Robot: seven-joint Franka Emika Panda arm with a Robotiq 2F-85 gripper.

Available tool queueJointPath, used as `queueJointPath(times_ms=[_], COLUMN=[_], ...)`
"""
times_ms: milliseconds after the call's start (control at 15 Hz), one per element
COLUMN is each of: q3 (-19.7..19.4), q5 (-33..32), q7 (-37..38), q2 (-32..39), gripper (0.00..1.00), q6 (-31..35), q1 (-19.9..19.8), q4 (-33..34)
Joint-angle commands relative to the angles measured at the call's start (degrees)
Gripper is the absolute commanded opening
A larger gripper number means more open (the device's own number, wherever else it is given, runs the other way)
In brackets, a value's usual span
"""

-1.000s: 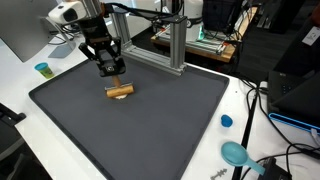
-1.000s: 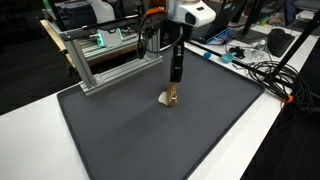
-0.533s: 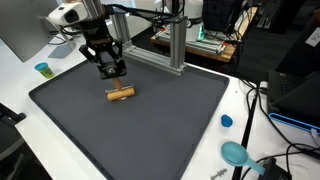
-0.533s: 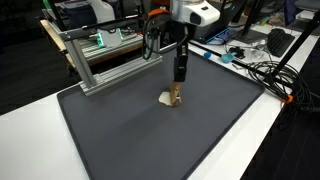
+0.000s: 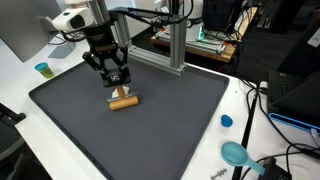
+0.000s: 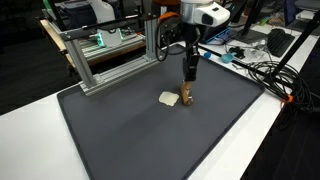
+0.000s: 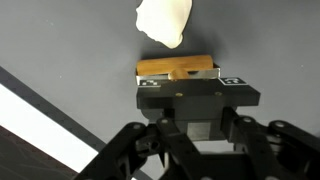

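Gripper [image 6: 188, 88] just scooted right in the frame, fingers pinching the wooden roller [image 6: 187, 101], which now sits mid-mat [image 6: 130, 140] just beside the cream lump [image 6: 168, 98], so those 2 look separated.

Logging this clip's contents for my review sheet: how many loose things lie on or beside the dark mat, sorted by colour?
Brown: 1, wooden roller at the end effector
Cream: 1, small pale lump beside the roller
Blue: 1, bottle cap on the white table
Teal: 2, small cup and round scoop
Grey: 1, small piece by the scoop
Total: 6
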Motion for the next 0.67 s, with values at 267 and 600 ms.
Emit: queueJointPath(times_ms=[267,600], q3=[0.62,0.53], q5=[3.06,3.56], q7=[-3.00,-3.70], q2=[-2.16,-4.64], gripper=[0.47,0.47], q6=[-0.14,-0.42], q1=[-0.34,-0.59], q4=[-0.66,-2.36])
